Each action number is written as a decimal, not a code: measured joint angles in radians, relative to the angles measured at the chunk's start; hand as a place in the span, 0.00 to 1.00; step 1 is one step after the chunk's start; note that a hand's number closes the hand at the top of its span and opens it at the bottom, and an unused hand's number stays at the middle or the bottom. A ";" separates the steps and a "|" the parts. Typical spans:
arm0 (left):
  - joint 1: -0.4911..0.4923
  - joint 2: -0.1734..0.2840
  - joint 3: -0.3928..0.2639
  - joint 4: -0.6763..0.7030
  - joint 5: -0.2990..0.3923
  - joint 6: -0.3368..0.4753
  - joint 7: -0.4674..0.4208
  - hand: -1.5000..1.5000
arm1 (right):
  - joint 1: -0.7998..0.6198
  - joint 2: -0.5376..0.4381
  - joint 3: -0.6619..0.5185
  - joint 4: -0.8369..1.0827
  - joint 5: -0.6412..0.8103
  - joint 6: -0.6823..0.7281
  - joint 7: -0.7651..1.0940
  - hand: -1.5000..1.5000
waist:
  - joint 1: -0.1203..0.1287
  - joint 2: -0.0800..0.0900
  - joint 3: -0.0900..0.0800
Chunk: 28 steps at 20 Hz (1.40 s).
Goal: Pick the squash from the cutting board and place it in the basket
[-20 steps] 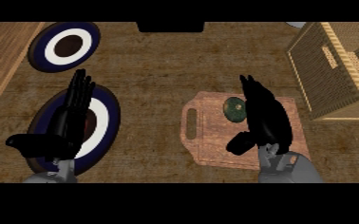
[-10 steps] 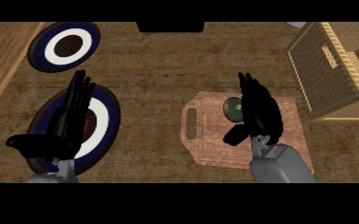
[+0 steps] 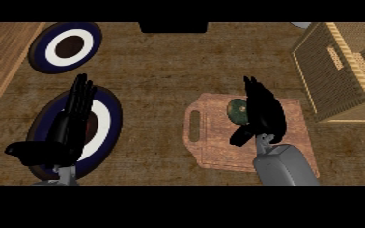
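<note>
Squash (image 3: 237,110) lying on the cutting board (image 3: 214,145), toward its far edge; only its left half is showing, the rest hiding under the right hand (image 3: 261,113). Right hand is reaching over the board, fingers stretched straight and apart from the thumb, not clamping anything. Basket (image 3: 335,72) sitting at the right, cut off by the frame edge. Left hand (image 3: 68,125) resting open, fingers straight, over a dark-rimmed plate (image 3: 107,125). Second plate (image 3: 68,48) lying far left.
</note>
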 measured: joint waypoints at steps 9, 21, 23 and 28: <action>-0.011 -0.024 0.031 0.014 -0.021 -0.028 -0.001 0.50 | 0.010 0.021 -0.032 0.064 0.010 -0.016 -0.059 0.00 | 0.000 0.000 0.000; -0.006 -0.064 0.037 0.002 -0.057 -0.040 0.014 0.50 | -0.010 0.041 -0.044 0.217 0.028 -0.123 -0.121 0.00 | 0.001 0.000 0.000; -0.005 -0.061 0.045 -0.003 -0.054 -0.050 0.020 0.50 | -0.014 0.037 -0.059 0.240 0.030 -0.136 -0.137 0.00 | 0.001 0.000 0.000; -0.004 -0.072 0.043 -0.013 -0.073 -0.044 0.023 0.50 | -0.033 0.028 -0.073 0.281 0.016 -0.116 -0.177 1.00 | 0.001 -0.001 -0.001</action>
